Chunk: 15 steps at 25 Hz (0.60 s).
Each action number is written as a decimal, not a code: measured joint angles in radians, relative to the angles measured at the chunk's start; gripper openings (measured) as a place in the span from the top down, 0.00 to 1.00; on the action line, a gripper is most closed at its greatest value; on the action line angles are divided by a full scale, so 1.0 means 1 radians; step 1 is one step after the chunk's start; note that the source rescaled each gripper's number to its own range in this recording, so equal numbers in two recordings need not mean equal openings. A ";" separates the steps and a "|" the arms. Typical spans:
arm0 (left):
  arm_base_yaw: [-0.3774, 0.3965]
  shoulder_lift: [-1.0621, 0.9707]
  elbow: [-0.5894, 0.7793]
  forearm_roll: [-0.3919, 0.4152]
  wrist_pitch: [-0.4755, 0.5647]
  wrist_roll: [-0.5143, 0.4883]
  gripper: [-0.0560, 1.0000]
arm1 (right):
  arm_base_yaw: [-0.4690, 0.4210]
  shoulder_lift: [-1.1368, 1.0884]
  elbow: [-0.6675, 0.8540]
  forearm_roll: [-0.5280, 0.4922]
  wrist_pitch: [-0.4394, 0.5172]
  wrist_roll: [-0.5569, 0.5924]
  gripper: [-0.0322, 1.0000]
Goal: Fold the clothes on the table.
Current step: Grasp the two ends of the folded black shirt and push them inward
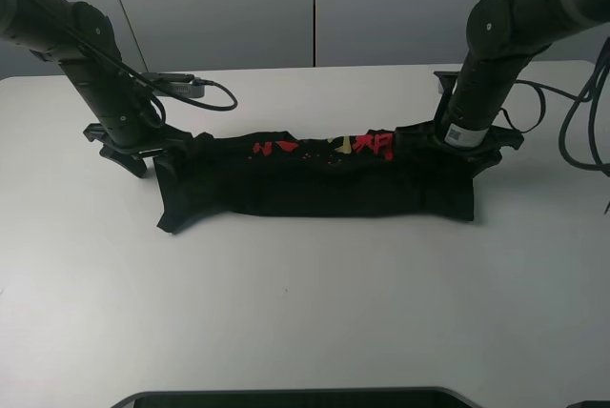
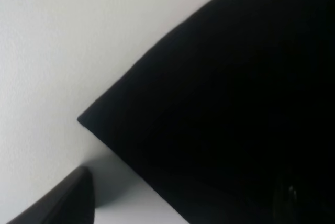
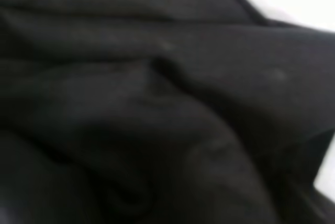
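The soft black T-shirt with red and yellow print [image 1: 315, 184] lay as a long creased band on the smooth white table [image 1: 305, 313]. The left tool [image 1: 151, 153] stood open at its corner (one finger [image 2: 57, 203] showed). Blurred folds hid the right tool [image 1: 467, 146], so I couldn't tell its state.

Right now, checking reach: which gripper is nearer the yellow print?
Right. The right gripper is at the shirt end nearer the yellow print; left gripper at the opposite end.

A white table [image 1: 305, 322] with rounded corners is carrying a black T-shirt [image 1: 315, 189], which is lying folded into a long band, its red and yellow print showing along the far edge. A black cable [image 1: 233, 93] is hanging looped from the left arm behind the shirt's left end.
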 joint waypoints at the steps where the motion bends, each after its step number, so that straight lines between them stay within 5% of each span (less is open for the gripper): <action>1: 0.000 0.000 0.000 0.000 0.000 0.000 0.09 | 0.000 0.002 0.000 0.011 -0.003 -0.002 0.36; 13: 0.000 0.000 0.000 0.000 0.000 0.000 0.09 | 0.009 0.004 0.029 0.073 -0.064 -0.024 0.89; 15: 0.000 0.000 0.000 0.000 0.000 0.000 0.09 | 0.009 0.004 0.029 0.073 -0.065 -0.031 0.92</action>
